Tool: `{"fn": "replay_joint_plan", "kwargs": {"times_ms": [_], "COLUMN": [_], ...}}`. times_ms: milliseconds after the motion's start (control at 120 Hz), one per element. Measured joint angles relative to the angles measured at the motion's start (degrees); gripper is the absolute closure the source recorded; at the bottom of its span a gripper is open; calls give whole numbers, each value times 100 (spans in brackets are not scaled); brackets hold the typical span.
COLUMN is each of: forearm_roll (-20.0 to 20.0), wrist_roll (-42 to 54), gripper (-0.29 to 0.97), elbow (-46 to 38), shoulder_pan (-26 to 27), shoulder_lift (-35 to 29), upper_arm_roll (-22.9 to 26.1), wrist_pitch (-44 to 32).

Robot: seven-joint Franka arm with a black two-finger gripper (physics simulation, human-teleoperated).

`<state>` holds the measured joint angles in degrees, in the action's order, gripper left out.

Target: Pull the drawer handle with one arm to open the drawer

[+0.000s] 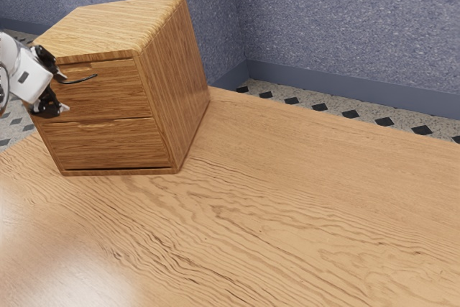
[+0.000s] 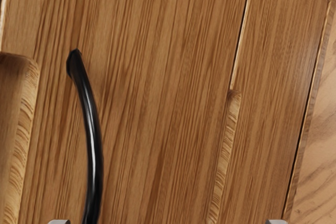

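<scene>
The jaws are spread wide, one above and one below the near end of the handle (image 1: 79, 79), not pinching it. The gripper (image 1: 52, 83) sits at the front of the cabinet (image 1: 172, 70), level with its upper drawer (image 1: 108, 98).

The handle is a thin, glossy black bar, bowed outward from the drawer front. The wrist view shows a narrow strip of end grain along the seam with the lower drawer (image 1: 108, 143); I cannot tell how far the upper drawer stands out.

The cabinet is a boxy unit in streaked golden wood with a rounded top edge. It stands on a broad table (image 1: 287, 199) of wavy-grained wood. Behind the cabinet are mottled blue-grey walls (image 1: 345, 12), a darker skirting (image 1: 345, 85) and a pale speckled floor (image 1: 338, 111) with black diamonds.
</scene>
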<state>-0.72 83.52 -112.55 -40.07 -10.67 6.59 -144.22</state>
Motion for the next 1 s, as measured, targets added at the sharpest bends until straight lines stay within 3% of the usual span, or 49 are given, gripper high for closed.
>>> {"fn": "replay_joint_plan", "kwargs": {"times_ms": [183,425,617,900,1000], "forearm_roll": [-10,-22,-18,-14,-23], "wrist_roll": [-51,-101,-131,-170,-179], "gripper": [18,24,20,34,30], "elbow": [4,63,43,-193,-295], "shoulder_pan": [0,102,105,51,35], "shoulder_lift": [132,270,330,27,-158], "upper_arm_roll": [0,0,-1,-1,0], "wrist_pitch": [-197,-285,-311,-292,-275]}}
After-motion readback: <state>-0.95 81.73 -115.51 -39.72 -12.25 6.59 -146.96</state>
